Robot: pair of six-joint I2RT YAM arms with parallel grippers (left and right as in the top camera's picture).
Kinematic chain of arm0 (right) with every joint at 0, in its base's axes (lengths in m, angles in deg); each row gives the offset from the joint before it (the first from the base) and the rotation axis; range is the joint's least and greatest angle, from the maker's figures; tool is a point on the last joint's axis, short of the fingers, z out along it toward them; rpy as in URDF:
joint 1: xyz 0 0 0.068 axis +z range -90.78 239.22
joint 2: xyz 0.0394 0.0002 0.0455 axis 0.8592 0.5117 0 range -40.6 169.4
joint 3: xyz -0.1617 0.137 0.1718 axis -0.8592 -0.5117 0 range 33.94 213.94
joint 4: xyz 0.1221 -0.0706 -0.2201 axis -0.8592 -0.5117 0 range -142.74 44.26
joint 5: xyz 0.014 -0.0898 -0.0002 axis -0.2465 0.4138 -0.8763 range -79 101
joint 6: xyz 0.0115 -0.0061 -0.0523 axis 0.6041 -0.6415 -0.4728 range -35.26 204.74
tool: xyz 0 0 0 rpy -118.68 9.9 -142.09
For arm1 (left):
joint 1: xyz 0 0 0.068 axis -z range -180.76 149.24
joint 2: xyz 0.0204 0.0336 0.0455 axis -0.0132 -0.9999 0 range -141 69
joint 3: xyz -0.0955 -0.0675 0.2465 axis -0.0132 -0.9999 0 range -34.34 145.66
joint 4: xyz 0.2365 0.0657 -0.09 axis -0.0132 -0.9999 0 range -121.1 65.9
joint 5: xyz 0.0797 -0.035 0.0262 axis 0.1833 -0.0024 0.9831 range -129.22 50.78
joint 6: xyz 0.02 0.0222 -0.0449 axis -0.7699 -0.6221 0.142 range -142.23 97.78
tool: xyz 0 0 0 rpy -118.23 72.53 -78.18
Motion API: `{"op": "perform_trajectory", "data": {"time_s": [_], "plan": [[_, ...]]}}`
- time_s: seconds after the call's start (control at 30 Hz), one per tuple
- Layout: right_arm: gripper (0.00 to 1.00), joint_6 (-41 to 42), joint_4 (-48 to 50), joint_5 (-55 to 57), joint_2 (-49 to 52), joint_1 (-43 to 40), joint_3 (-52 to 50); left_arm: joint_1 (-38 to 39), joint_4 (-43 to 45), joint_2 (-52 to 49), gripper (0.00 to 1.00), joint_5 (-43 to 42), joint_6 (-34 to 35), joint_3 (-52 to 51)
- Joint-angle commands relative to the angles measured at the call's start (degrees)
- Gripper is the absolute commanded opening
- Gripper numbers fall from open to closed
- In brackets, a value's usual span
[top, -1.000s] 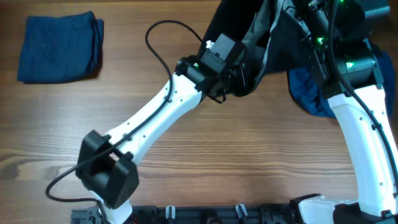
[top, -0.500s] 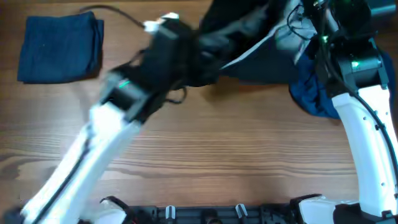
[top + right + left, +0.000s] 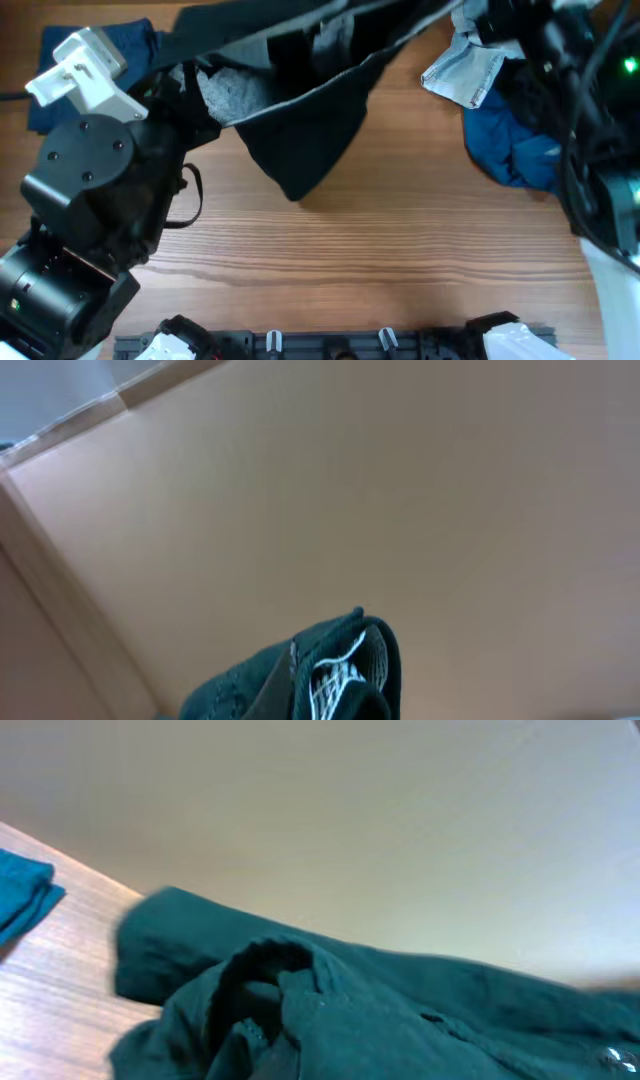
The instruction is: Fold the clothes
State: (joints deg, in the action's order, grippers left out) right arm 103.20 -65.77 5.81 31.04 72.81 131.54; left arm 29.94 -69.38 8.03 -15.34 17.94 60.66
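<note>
- The black shorts (image 3: 310, 140) are off the table (image 3: 400, 260), stretched as a band across the top of the overhead view between the two arms; one dark corner sags from the band towards the wood, and I cannot tell whether it touches.
- A grey patch of lining (image 3: 232, 92) shows on the shorts near the left arm (image 3: 90, 200); a separate pale grey cloth lies on the pile at the right, close to the right arm (image 3: 600, 190).
- Left jaws: hidden in every view; the left wrist camera shows dark cloth of the black shorts (image 3: 400, 1020) bunched across the lower frame with a plain wall behind; the cloth pulls tight from that end, so the left jaws are closed on the shorts.
- Right jaws: also hidden; the right wrist camera looks upward and shows a dark fold with white stitching (image 3: 335, 665) at the bottom edge; the right jaws are clamped tight on the shorts' other end.
- A folded dark blue piece (image 3: 140, 38) lies flat at the far left corner of the table, partly covered by the left arm and its white mount (image 3: 85, 65).
- A crumpled royal-blue piece (image 3: 505, 145) lies on the table at the right, just beside the right arm and below the pale cloth.
</note>
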Motion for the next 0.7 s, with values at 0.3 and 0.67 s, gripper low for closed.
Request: {"op": "perform_trajectory", "data": {"time_s": [0.3, 0.67], "plan": [[0.04, -2.0, -38.1, 10.1, -0.5, -1.7, 1.0, -0.9, -14.3, -0.6, 0.04, -1.3, -1.0, 0.5], [0.04, -1.7, -38.4, 8.8, -0.6, -1.7, 10.9, -0.9, 3.9, 1.2, 0.04, -0.3, -0.9, 0.5]]}}
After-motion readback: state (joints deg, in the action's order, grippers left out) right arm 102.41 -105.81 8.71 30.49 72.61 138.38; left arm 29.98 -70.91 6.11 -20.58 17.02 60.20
